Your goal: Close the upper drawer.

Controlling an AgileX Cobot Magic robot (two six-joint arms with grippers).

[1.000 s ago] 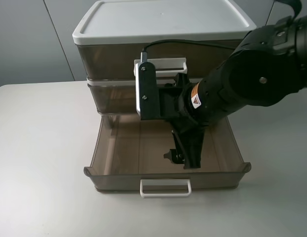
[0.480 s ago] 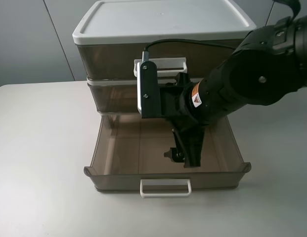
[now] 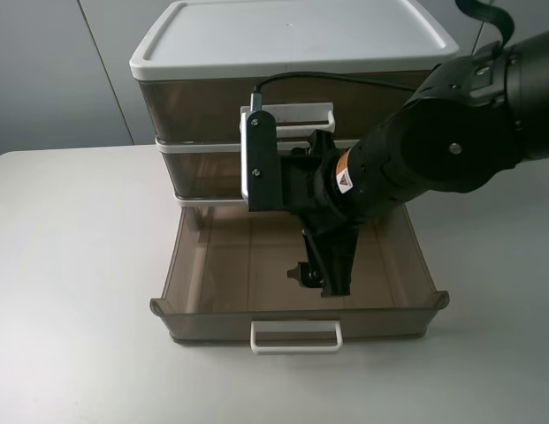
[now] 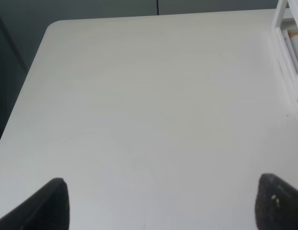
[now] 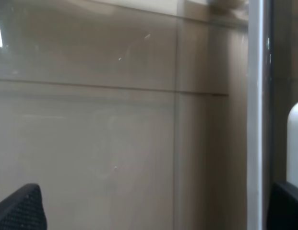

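Two checks first: where is the upper drawer, and how do the tools stand? — OPERATOR

Drawer: shut or nearly shut; the bottom drawer is pulled far out of the cabinet, nothing inside, its white loop handle on the side away from the cabinet. Tools: the right gripper points down inside the bottom drawer, between the side walls and behind the front wall. Its fingers are spread wide and hold nothing. Contact with the drawer floor cannot be determined. The left gripper is likewise spread and empty, over the table, and takes no part. — TECHNICIAN

How should the closing push be made? — OPERATOR

Recommended procedure, as a judgement:
1. The tool is on the right side of the upper drawer's front for a push. Keep it on that side.
2. Centre the contact at the handle. A push near a flared corner is likely to skew the drawer and jam it.
3. Drive straight toward the cabinet, level and slow. The plastic cabinet looks light and may slide if the drawer binds.
4. Watch the wrist mount. In the high view it overlaps the taller drawer's handle, so clearance cannot be read.
5. Stop when the front sits flush with the front below. — TECHNICIAN
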